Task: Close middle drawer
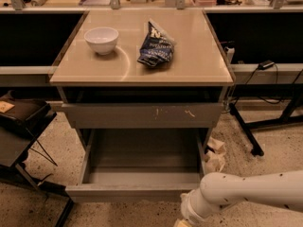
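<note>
The middle drawer point(135, 192) stands pulled far out of the cabinet, and its bare grey inside point(144, 157) shows. Above it is the scratched grey drawer front point(142, 115), nearly closed. My white arm point(246, 193) reaches in from the lower right. My gripper point(181, 222) sits at the bottom edge of the camera view, just in front of the right end of the middle drawer's front and mostly cut off.
A white bowl point(101, 39) and a dark blue chip bag point(155, 46) lie on the beige cabinet top point(199, 65). A dark chair or cart point(21, 126) stands at the left. Crumpled paper point(214, 155) and a black table leg point(244, 131) are at the right.
</note>
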Controlling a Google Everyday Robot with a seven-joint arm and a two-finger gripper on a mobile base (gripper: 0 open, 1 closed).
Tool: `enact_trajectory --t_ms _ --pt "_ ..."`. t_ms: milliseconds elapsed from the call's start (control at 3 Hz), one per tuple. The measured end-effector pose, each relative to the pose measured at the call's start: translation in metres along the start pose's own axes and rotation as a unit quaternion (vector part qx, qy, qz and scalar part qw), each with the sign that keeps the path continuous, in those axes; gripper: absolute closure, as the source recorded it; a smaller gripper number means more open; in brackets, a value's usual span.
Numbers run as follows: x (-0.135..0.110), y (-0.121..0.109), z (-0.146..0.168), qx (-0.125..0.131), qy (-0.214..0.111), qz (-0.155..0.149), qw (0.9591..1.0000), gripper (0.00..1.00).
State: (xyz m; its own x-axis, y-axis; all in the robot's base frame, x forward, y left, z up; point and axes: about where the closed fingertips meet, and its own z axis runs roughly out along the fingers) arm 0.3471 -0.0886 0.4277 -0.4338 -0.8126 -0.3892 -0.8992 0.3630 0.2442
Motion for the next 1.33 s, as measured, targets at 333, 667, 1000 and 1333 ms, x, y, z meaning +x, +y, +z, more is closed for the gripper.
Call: enact_trajectory --t_ms 333,667,1000,1333 --pt "-0.019 -0.032 -0.001 0.004 0.000 0.004 1.0000 0.00" --pt "-0.019 -0.032 -0.001 0.004 0.000 0.004 1.0000 0.00" --pt "-0.023 -0.051 -0.007 0.007 -0.011 0.008 0.9999 0.00" --pt "-0.026 -0.067 -0.009 0.007 -0.011 0.012 0.9998 0.00"
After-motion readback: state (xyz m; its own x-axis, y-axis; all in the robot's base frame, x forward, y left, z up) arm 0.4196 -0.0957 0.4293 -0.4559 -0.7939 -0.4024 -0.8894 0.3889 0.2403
